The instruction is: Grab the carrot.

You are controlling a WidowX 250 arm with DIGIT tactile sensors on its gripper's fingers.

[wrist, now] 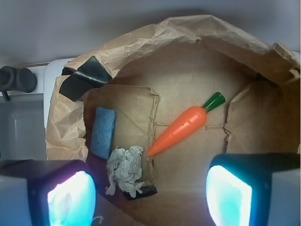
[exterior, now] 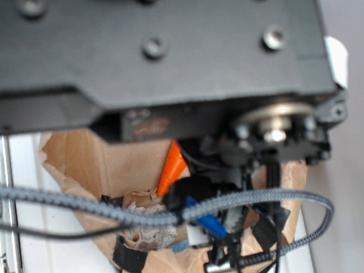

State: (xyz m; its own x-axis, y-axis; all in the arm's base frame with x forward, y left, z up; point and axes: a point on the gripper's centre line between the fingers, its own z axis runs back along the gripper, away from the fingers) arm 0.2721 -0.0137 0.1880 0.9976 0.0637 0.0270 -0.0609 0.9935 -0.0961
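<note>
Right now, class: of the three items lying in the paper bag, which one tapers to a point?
The carrot: glossy orange, narrowing to a tip, with a green cap. The blue piece is a flat rectangle; the white wad is crumpled and lumpy.

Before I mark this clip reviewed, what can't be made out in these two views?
- Exterior: the arm body fills the top; of the carrot only its orange tip shows, the green stem cap hidden.
- Exterior: blurred; cables cross the whitish paper wad and blue sponge-like piece.
- Wrist: the gripper fingers are cut by the bottom edge, glowing pads out of focus.
- Paper bag: its outside is unseen.
</note>
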